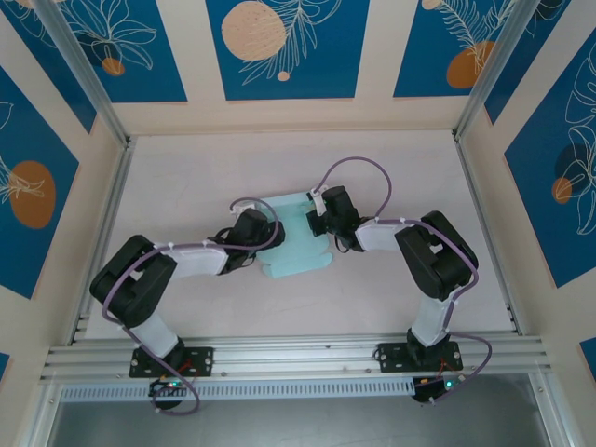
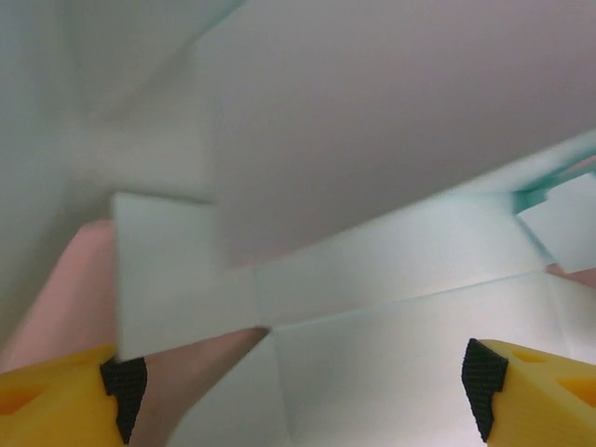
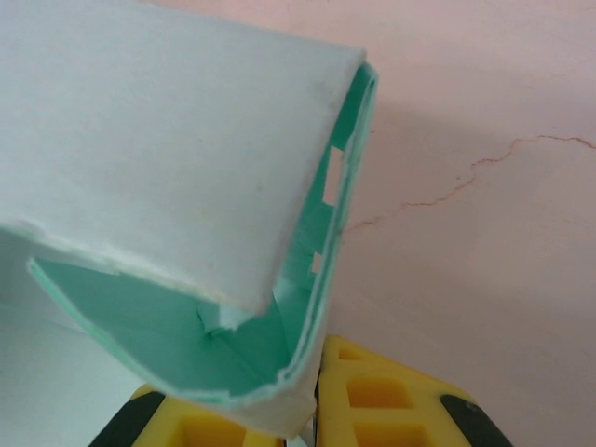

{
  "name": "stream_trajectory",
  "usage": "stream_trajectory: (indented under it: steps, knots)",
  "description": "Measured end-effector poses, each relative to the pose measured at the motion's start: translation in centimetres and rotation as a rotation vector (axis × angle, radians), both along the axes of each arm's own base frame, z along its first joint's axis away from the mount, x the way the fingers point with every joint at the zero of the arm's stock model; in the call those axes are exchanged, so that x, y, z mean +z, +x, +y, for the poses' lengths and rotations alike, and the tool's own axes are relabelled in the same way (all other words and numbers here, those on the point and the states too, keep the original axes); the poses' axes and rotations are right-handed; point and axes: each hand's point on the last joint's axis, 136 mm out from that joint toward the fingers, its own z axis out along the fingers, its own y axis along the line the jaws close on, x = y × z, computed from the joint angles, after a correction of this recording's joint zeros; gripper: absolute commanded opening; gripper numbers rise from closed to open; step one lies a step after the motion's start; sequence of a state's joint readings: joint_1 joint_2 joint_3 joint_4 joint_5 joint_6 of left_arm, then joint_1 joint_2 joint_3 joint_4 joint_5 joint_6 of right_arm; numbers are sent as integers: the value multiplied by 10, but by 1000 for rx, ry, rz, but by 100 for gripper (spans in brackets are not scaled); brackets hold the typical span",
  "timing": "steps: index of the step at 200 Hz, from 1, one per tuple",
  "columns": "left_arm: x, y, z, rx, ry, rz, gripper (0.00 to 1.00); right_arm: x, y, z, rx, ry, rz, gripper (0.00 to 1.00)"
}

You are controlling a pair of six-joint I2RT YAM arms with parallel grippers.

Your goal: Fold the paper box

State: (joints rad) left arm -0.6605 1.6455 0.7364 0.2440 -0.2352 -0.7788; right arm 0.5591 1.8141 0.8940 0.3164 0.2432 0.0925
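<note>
1. Pinching the paper box at its folded edge, my right gripper is pressing both fingers together on it.
2. My left gripper is standing with its fingers wide apart, touching nothing that I can see.
3. The paper box is lying between both grippers, in the middle of the table.

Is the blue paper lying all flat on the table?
No. In the right wrist view, one side of the paper box is bent up and curls over, lifted off the table.
</note>
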Motion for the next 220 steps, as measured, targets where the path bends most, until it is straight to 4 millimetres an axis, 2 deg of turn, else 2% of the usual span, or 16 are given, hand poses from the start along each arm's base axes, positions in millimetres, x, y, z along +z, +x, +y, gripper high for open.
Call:
stream_trajectory:
  steps: [35, 94, 127, 150, 188, 202, 220]
  knots:
    - [16, 9, -12, -40, -35, -60, 83, 0, 0, 0, 0, 0, 0, 14]
    - [12, 11, -19, -72, -30, -69, 73, 0, -2, 2, 6, -1, -1, 14]
    - [16, 8, -22, -111, -27, -74, 73, 0, -1, 2, 0, -7, -1, 14]
    - [40, -2, -20, -150, -52, -122, 78, 0, -2, 2, -1, -6, -1, 14]
    - [87, -40, -7, -250, -111, -240, 77, 0, -3, 4, 2, -5, 0, 14]
    - [102, -51, 3, -259, -109, -279, 77, 0, -3, 4, 4, -6, 0, 14]
    - [120, -60, 30, -205, -72, -336, 77, 0, -3, 5, 5, -6, 0, 14]
